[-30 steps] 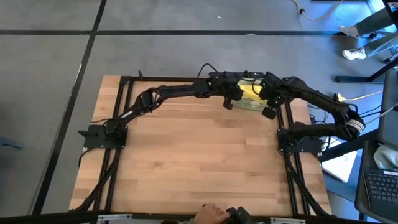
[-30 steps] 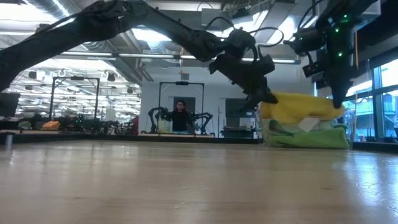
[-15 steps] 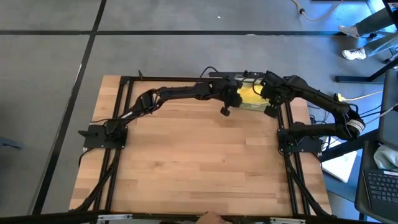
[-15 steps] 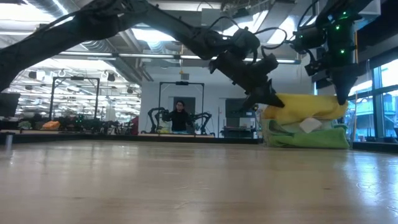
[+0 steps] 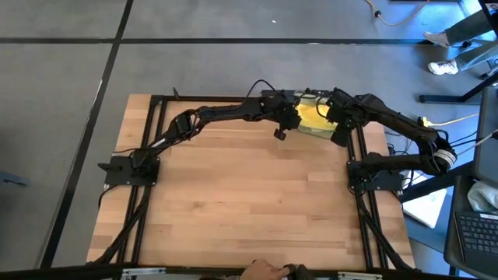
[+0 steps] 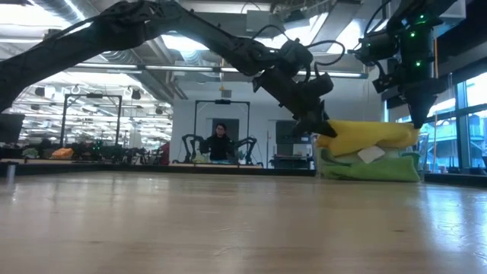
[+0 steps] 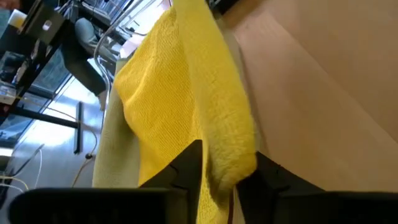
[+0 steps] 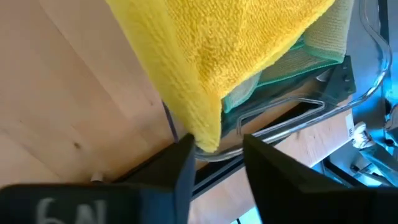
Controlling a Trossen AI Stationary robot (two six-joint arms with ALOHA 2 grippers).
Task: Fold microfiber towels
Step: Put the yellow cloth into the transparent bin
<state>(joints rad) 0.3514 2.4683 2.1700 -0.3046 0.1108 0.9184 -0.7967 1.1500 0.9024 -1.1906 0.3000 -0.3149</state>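
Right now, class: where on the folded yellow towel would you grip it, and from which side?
Grip the yellow towel at its two ends, from the table side. It lies on top of the stack, long and folded, and each end overhangs toward the left gripper and right gripper.

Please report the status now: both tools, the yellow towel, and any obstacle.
Left tool and right tool: fingers around yellow towel edges; right releasing, left releasing or gripping unclear. Towel sits atop green towel pile, far right corner. No obstacle visible.

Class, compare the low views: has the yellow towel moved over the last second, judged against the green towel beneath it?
Yes. The yellow towel has sunk lower onto the green towel, between the left gripper and the right gripper.
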